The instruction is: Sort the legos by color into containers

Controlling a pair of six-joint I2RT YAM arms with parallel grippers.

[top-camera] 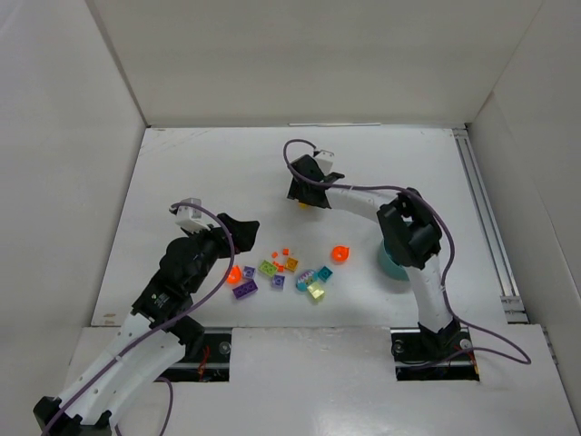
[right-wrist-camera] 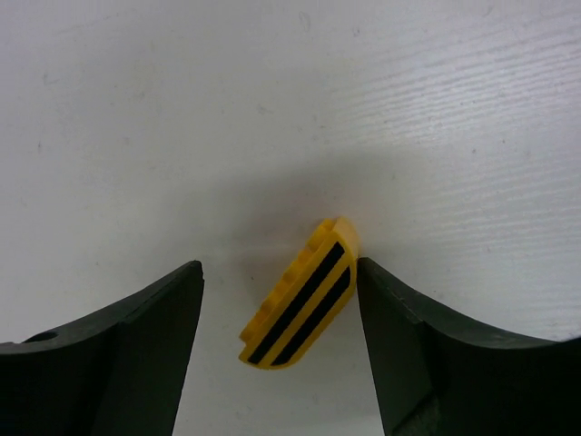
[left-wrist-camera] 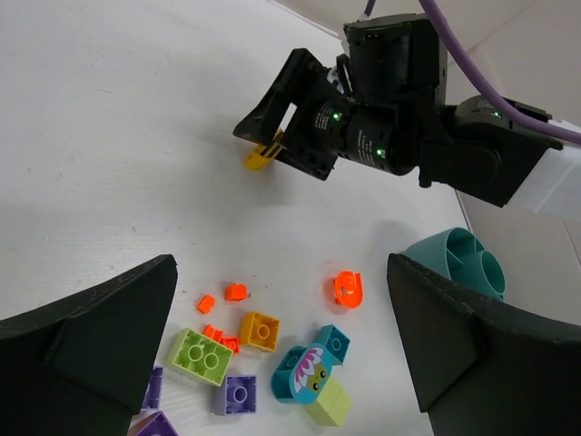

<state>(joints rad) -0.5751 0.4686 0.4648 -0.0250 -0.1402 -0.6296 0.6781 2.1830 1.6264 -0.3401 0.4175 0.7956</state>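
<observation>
I see both arms — left arm [top-camera: 127, 354] and right arm [top-camera: 427, 291] — built of white link shells and black joint housings, purple cables [left-wrist-camera: 430, 14] looping alongside. Tiny green lights [left-wrist-camera: 336, 115] dot the right wrist [left-wrist-camera: 390, 100]; the left gripper [left-wrist-camera: 280, 262] has matte black wedge fingers [left-wrist-camera: 100, 336].

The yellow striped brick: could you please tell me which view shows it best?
The right wrist view: the yellow striped brick lies large and sharp between the open fingers of the right gripper, its black stripes plain. The left wrist view shows it small, partly hidden by that gripper. The top view shows only a yellow speck.
</observation>
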